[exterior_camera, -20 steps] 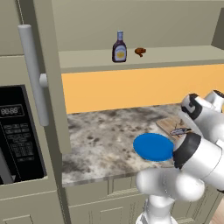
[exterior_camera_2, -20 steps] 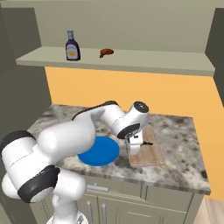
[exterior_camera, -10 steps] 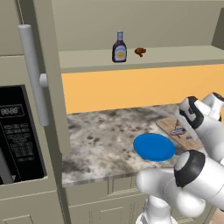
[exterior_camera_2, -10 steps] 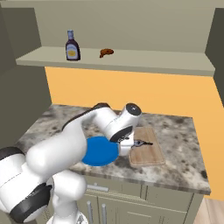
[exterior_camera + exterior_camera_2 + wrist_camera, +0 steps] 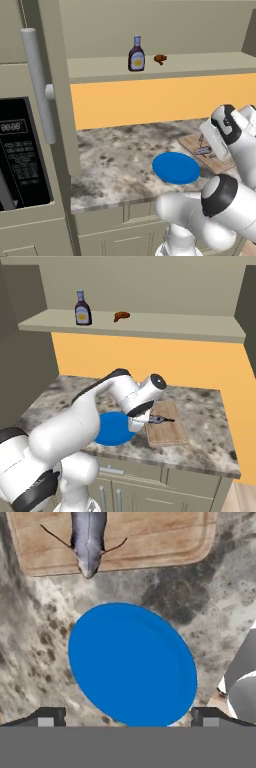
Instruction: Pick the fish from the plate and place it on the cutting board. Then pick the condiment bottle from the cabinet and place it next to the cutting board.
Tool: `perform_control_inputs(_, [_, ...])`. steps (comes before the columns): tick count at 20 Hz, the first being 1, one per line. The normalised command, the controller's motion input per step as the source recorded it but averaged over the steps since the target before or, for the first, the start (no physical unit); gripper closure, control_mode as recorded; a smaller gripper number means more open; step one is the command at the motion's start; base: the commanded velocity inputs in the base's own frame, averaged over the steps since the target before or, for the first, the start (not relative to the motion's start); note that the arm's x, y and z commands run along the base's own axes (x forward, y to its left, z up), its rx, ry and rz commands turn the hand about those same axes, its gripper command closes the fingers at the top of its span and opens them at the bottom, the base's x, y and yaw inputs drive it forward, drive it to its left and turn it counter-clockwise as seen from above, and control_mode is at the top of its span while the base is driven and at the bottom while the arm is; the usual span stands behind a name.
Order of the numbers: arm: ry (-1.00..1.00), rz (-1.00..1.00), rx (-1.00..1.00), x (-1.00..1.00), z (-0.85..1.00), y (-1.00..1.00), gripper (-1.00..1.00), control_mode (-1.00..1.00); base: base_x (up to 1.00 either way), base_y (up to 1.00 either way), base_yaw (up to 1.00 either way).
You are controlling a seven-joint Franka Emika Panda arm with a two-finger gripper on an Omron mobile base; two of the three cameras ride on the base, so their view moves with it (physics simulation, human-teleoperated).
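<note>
- The kitchen has a speckled stone counter [image 5: 120, 160] with an orange wall behind it and a black microwave [image 5: 20, 150] at the left.
- High on the wall is the cabinet [image 5: 165, 67], which has one long open shelf.
- The white robot arm reaches over the counter, and its end effector [image 5: 127, 716] hangs above the plate [image 5: 131, 663] with its two tips spread wide and nothing between them.
- The plate is round, blue and bare, and it lies on the counter just beside the cutting board [image 5: 166, 428].
- The cutting board is flat and brown, and the fish [image 5: 88, 539] lies on it with its nose close to the edge that faces the plate.
- So the first job looks done: the fish is off the plate and on the board.
- The condiment bottle [image 5: 82, 308] stands upright on the cabinet shelf, far up and to the left of the arm, and no one has touched it.
- A small brown lump [image 5: 120, 316] sits on the same shelf near the bottle, but apart from it.
- The bottle step comes next, I think.
- The arm will need to lift high, swing over to the shelf, and come at the bottle from the front.
- It should close on the wide part of the bottle and stay away from the lump.
</note>
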Motion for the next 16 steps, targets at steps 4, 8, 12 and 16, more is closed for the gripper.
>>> perform_control_inputs(4, [0.05,-0.05,0.19,-0.15,0.20,0.18,-1.00,-1.00,0.00,0.00,0.00])
perform_control_inputs(8, [0.00,-0.09,0.20,-0.28,0.18,0.27,-1.00,-1.00,0.00,0.00,0.00])
perform_control_inputs(12, [0.00,-0.12,0.20,-0.32,0.19,0.34,-1.00,-1.00,0.00,0.00,0.00])
perform_control_inputs(16, [0.00,-0.14,0.19,-0.29,0.20,0.40,-1.00,-1.00,0.00,0.00,0.00])
